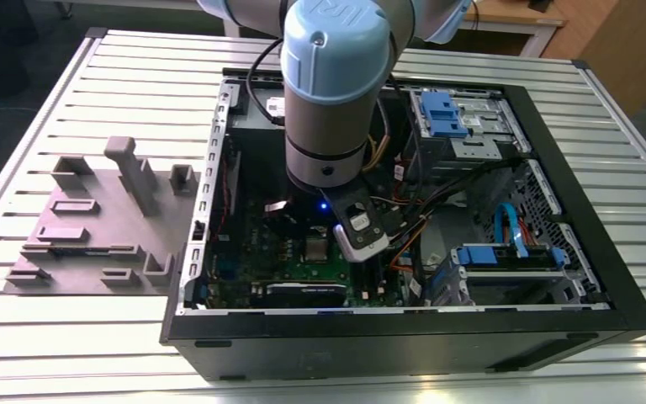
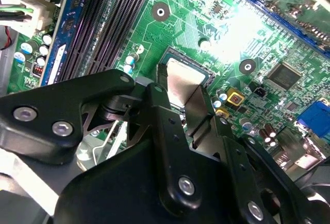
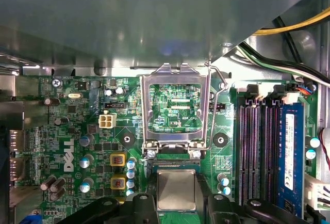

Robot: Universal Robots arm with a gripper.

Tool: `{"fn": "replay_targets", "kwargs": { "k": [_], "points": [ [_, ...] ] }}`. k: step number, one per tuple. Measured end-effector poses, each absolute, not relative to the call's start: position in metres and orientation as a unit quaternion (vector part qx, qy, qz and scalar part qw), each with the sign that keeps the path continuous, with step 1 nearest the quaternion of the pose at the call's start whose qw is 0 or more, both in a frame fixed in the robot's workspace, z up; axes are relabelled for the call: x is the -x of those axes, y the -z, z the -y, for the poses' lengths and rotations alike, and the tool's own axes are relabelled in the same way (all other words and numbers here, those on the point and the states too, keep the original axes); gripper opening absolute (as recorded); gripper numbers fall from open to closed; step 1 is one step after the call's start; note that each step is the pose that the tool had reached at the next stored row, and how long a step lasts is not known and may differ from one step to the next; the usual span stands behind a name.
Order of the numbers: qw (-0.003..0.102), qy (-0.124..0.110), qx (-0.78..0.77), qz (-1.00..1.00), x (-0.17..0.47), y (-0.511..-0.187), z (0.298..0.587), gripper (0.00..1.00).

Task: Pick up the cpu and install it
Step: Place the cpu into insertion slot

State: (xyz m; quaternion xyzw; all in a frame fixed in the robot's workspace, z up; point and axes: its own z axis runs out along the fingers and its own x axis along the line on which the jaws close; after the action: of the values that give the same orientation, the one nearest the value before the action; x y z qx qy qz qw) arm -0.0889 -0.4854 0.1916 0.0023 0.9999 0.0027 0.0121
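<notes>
In the second wrist view the gripper (image 2: pixel 181 97) covers part of the cpu (image 2: pixel 185 77) and most of the socket (image 2: pixel 178 53) beneath it. I can't tell whether the cpu sits in the socket or hangs just above it. In the first wrist view a blurred grey panel (image 3: pixel 129 17) lies beyond one edge of the motherboard (image 3: pixel 67 131). In the exterior view the arm (image 1: pixel 329 93) runs off the top edge and masks the interior of the case (image 1: pixel 413 345) behind it.
</notes>
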Motion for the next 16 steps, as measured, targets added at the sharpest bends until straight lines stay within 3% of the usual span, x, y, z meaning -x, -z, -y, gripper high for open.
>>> {"fn": "replay_targets", "kwargs": {
  "k": [16],
  "points": [
    [0.013, -0.004, -0.002, -1.0, 0.09, -0.1939, 0.4855, 0.38]
  ]
}}
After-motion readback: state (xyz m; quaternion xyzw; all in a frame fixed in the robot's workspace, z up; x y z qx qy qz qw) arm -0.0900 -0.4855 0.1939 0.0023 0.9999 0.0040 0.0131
